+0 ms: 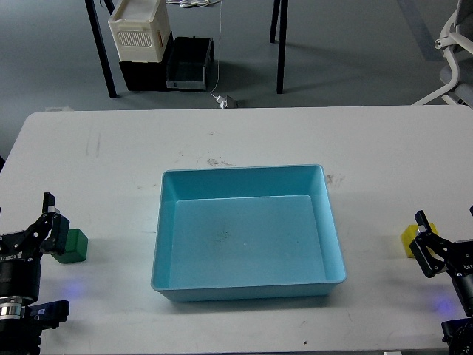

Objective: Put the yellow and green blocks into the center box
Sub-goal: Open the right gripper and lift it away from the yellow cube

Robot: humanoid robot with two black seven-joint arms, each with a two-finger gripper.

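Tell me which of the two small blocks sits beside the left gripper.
The green block, on the table left of the blue tray, right beside the left gripper. The yellow block sits on the tray's opposite side, by the right gripper.

White table (111, 163): faint scuffs and dark smudges on surface, mostly toward far side. Grey floor (340, 52) beyond far edge. White crate (139, 29) with vented side stacked on black crate (145, 74); second black crate (190, 64) just beside, to right. Dark table legs (279, 44) behind. White cable (219, 52) hanging to small plug (225, 101) on floor. White office chair (452, 52), partly cut off, top right.
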